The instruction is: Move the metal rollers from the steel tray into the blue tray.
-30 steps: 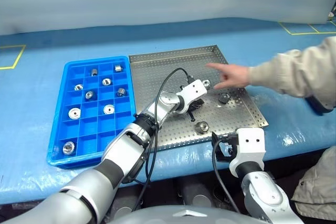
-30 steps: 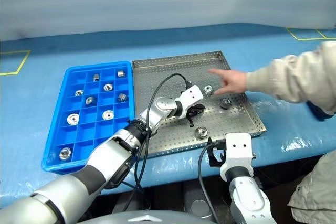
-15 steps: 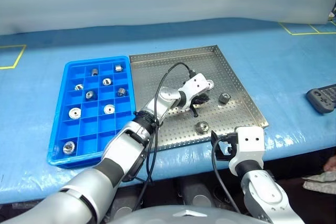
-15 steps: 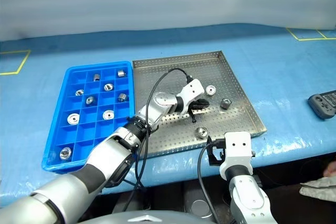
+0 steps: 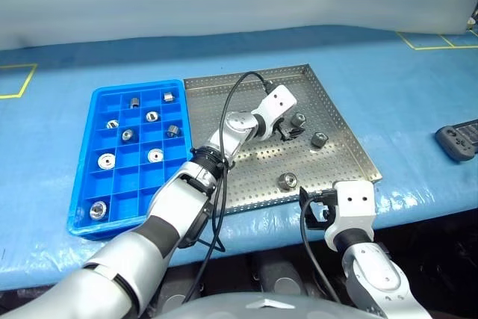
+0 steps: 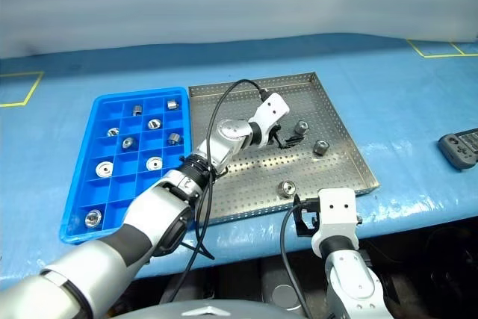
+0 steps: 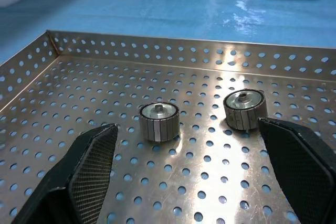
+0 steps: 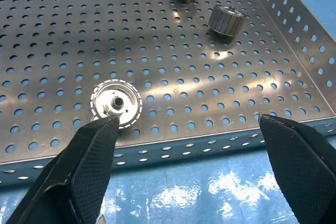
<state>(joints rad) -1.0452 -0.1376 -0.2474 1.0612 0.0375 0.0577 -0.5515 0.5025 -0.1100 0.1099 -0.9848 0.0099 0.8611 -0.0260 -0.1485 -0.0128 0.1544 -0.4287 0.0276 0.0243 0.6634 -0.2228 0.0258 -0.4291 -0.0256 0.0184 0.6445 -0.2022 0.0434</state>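
Observation:
The steel tray [image 5: 224,110] lies in the middle of the blue table. Three metal rollers rest on it: one [image 5: 298,119] just beyond my left gripper, one [image 5: 319,139] to its right, and a flatter one [image 5: 287,180] near the front rim. My left gripper [image 5: 289,131] hovers low over the tray, open and empty, with two of the rollers [image 7: 159,121] [image 7: 244,109] standing just ahead of its fingers [image 7: 89,171]. To the left lies the blue tray [image 5: 142,184], with several rollers [image 5: 154,155] in its compartments. My right gripper [image 8: 194,182] is open at the tray's front edge, beside the flat roller [image 8: 116,103].
A black handheld controller [image 5: 457,140] lies on the blue table cover at the far right. Yellow tape lines [image 5: 18,80] mark the cover at the left and the back right. A grey wall closes off the far side of the table.
My left gripper went from shut to open and moved up and farther across the tray toward the back rollers. The person's arm that was pointing over the tray has withdrawn.

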